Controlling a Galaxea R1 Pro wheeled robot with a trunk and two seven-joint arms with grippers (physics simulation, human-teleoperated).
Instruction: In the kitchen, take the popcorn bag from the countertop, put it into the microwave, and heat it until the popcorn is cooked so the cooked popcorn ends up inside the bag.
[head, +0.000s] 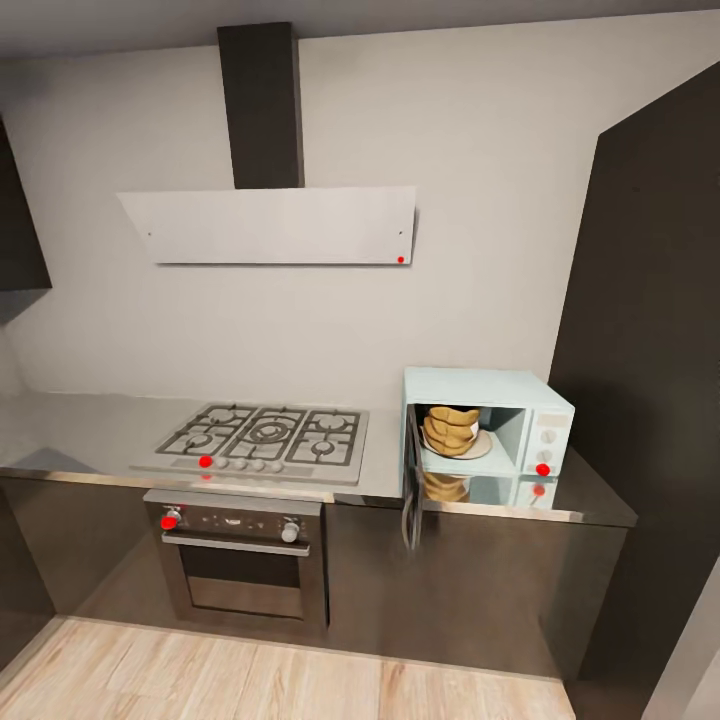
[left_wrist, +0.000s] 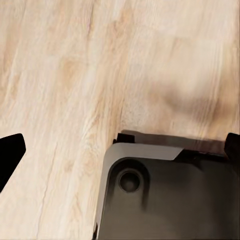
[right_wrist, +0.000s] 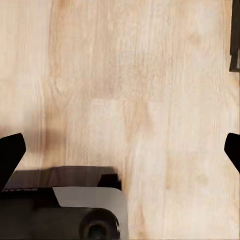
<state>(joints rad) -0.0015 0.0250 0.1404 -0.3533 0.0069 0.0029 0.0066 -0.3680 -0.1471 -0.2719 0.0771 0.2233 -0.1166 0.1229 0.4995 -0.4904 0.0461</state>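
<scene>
So the popcorn bag (head: 451, 429) sits inside the microwave (head: 488, 432), but the cavity's front frame cuts off its top and the open door (head: 410, 490) covers its near side, so whether any kernels are in there is too small to tell. Markings on the microwave's two knobs are unreadable too. Left gripper (left_wrist: 120, 150): just two dark fingertips (left_wrist: 10, 152) poking in from opposite edges of the wrist picture, the rest cropped, wide apart over the wooden floor (left_wrist: 75, 75). Same deal with the right gripper (right_wrist: 120, 150), fingertips (right_wrist: 10, 155) clipped at the frame edges. The grey base (left_wrist: 170, 195) below each is cut off as well.
</scene>
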